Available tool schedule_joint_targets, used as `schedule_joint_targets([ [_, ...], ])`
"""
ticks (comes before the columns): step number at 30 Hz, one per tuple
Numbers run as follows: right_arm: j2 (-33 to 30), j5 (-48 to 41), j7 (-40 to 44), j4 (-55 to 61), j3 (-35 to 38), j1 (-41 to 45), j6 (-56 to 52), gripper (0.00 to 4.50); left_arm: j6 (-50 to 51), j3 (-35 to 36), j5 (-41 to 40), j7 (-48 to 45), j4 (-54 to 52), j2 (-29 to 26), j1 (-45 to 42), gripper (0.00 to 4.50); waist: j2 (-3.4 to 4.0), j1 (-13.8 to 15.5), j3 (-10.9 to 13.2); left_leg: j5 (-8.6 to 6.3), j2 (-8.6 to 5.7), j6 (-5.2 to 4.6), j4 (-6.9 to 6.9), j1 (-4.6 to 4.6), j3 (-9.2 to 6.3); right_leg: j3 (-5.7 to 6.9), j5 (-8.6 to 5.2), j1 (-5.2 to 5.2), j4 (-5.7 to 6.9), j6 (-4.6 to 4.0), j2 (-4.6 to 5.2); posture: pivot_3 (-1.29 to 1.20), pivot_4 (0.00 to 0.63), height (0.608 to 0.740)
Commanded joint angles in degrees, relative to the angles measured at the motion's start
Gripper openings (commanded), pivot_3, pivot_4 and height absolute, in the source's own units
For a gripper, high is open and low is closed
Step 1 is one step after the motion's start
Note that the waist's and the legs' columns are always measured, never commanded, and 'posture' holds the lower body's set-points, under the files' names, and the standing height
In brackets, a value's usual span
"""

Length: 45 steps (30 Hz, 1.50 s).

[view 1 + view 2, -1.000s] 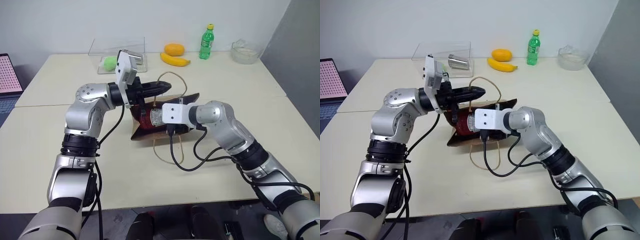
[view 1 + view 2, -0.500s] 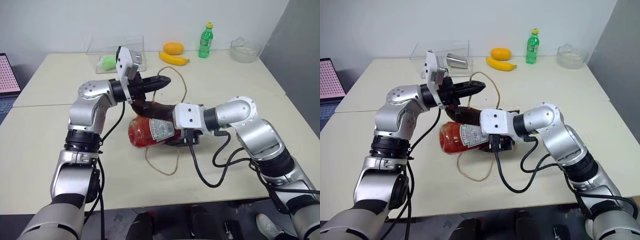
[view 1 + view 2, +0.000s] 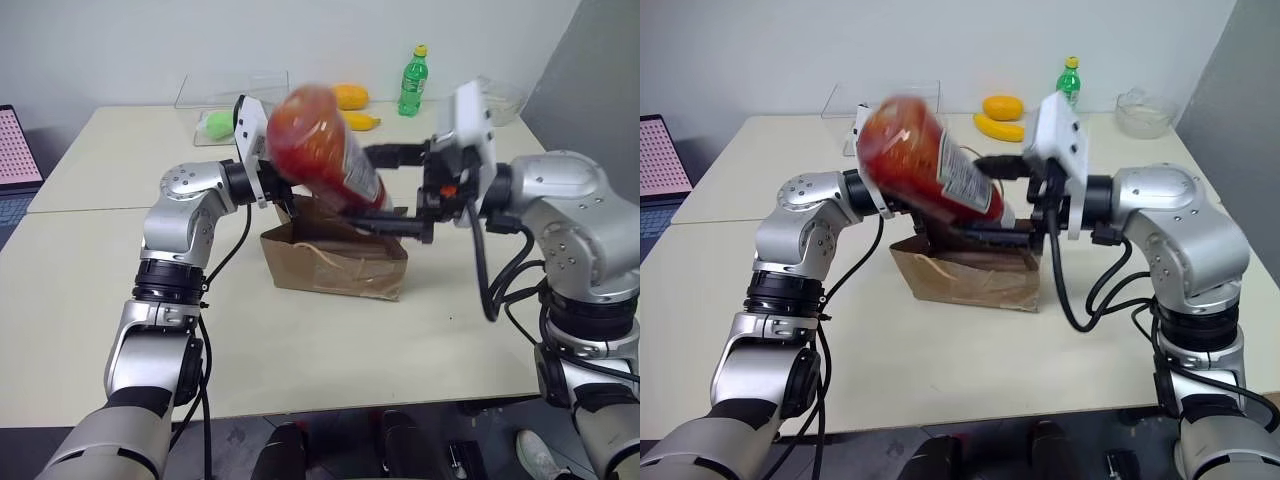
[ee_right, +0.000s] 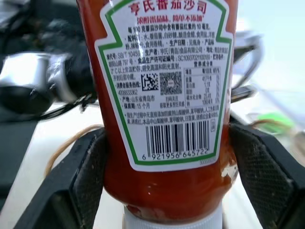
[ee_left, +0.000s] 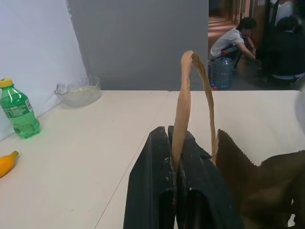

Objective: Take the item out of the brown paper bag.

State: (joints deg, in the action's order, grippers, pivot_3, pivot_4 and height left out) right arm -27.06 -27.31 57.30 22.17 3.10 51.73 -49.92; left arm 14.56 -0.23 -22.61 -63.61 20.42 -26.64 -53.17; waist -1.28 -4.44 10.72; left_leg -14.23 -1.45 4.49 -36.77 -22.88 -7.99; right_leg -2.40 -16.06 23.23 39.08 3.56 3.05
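we hold the item (image 3: 930,170), a red sauce bottle with a white, green-edged label carrying a barcode, up in the air above the brown paper bag (image 3: 335,262), tilted with its fat end toward our left. our right gripper (image 4: 164,181) has its fingers spread wide around the bottle's lower body, pads pressing both sides. the crinkled bag stands on the pale table (image 3: 300,370) just under the bottle. our left gripper (image 5: 175,191) is pressed together, pinching one tan loop handle (image 5: 190,95) of the bag. farther back on the table sit a green bottle (image 3: 411,82), a banana (image 3: 1002,129), an orange fruit (image 3: 1002,106), a glass bowl (image 5: 77,91) and a clear box (image 3: 215,95). plain pale walls stand behind.
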Motion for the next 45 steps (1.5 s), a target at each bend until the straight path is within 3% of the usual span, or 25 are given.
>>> schedule_joint_targets([
  [1,-0.93,-2.95,-7.11,-0.18,8.59,3.89,0.5,3.59,-0.85,0.55,0.16,0.06,-0.55,0.27,-1.5,0.0,0.0,0.05,0.0,0.0,0.0,0.0,0.0,0.0,0.0,0.0,0.0,0.0,0.01,0.0,0.0,0.0,0.15,0.74],
  [5,-8.05,-0.25,-8.24,-3.16,10.58,2.27,3.62,3.59,-1.01,0.52,0.42,-0.22,-0.38,0.34,-1.52,0.0,0.0,0.42,0.0,-0.01,-0.03,-0.02,0.0,-0.02,0.02,0.0,0.0,0.01,-0.02,0.0,0.01,0.0,0.15,0.74],
  [8,-17.74,9.31,-7.57,-9.61,7.46,-5.81,12.64,3.59,-1.21,0.62,0.59,-0.12,-0.28,0.42,-1.54,0.0,0.0,1.22,0.0,-0.02,-0.03,-0.04,0.0,-0.02,0.05,-0.01,0.0,0.0,-0.03,0.0,0.01,0.0,0.15,0.74],
  [10,-20.56,13.59,-8.85,-13.21,4.97,-9.91,17.49,3.59,-1.32,0.68,0.63,-0.04,-0.34,0.53,-1.47,0.0,-0.01,1.38,0.0,-0.03,-0.06,-0.06,-0.04,-0.03,0.09,-0.03,0.01,-0.04,-0.06,0.03,0.02,0.0,0.15,0.74],
  [14,-22.84,23.42,-12.08,-20.54,-1.71,-17.01,26.7,3.59,-1.18,0.84,0.47,0.13,-1.25,0.66,-0.67,0.0,0.01,0.82,0.01,-0.03,-0.06,-0.07,-0.08,-0.02,0.22,-0.14,0.04,0.0,-0.01,0.07,0.03,0.0,0.15,0.74],
  [20,-24.58,34.55,-14.14,-31.02,-9.84,-21.04,39.0,3.57,-1.11,0.99,0.56,0.36,-1.74,0.6,-0.24,0.0,0.15,0.21,0.09,-0.01,-0.03,-0.03,-0.07,-0.02,0.26,-0.17,0.04,0.05,0.0,0.07,0.01,0.0,0.15,0.74],
  [26,-24.77,38.31,-12.13,-37.31,-13.38,-21.82,44.3,3.57,-1.34,0.85,0.67,0.39,-1.84,0.66,-0.05,0.0,0.14,0.26,0.08,0.01,-0.04,0.02,-0.09,-0.01,0.23,-0.15,0.04,0.0,-0.01,0.07,0.01,0.0,0.15,0.74],
  [29,-24.8,38.55,-10.8,-38.01,-13.29,-22.52,44.5,3.57,-1.58,0.67,0.78,0.38,-1.68,0.95,-0.11,0.0,0.13,0.35,0.08,0.02,-0.04,0.02,-0.13,-0.01,0.2,-0.13,0.04,-0.05,-0.02,0.07,0.01,0.0,0.15,0.74],
  [31,-25.06,37.82,-10.14,-37.04,-12.33,-23.37,44.13,4.31,-1.6,0.59,0.78,0.35,-1.67,1.13,-0.11,0.0,0.13,0.51,0.08,0.02,-0.05,0.02,-0.15,-0.01,0.2,-0.13,0.04,-0.06,-0.03,0.07,0.01,0.0,0.15,0.74],
  [32,-25.35,37.39,-9.78,-36.13,-11.76,-23.87,43.85,4.47,-1.6,0.56,0.79,0.34,-1.7,1.2,-0.09,0.0,0.13,0.67,0.08,0.02,-0.05,0.02,-0.15,0.0,0.2,-0.13,0.04,-0.06,-0.03,0.07,0.02,0.0,0.15,0.74],
  [36,-27.68,33.72,-8.12,-27.11,-6.26,-28.42,39.91,4.47,-1.88,0.52,0.93,0.35,-1.57,1.47,0.05,0.0,0.13,1.21,0.08,0.01,-0.05,0.02,-0.14,-0.02,0.19,-0.12,0.04,-0.06,-0.04,0.07,0.02,0.0,0.15,0.74],
  [41,-27.83,18.22,-3.4,-5.24,6.9,-37.75,23.3,4.47,-2.93,0.99,1.22,1.24,-0.56,1.96,-0.48,0.0,0.13,1.74,0.08,0.0,-0.04,-0.01,-0.15,-0.06,0.18,-0.1,0.04,-0.08,-0.06,0.07,0.02,0.0,0.15,0.74],
  [45,-19.39,1.94,-7.62,14.03,16.63,-45.56,12.46,4.47,-4.12,1.84,2.2,3.91,1.94,2.24,-1.39,0.0,0.11,1.58,0.06,-0.03,0.03,-0.06,-0.17,-0.01,0.16,-0.09,0.04,-0.11,0.0,0.07,-0.02,0.0,0.15,0.74],
])
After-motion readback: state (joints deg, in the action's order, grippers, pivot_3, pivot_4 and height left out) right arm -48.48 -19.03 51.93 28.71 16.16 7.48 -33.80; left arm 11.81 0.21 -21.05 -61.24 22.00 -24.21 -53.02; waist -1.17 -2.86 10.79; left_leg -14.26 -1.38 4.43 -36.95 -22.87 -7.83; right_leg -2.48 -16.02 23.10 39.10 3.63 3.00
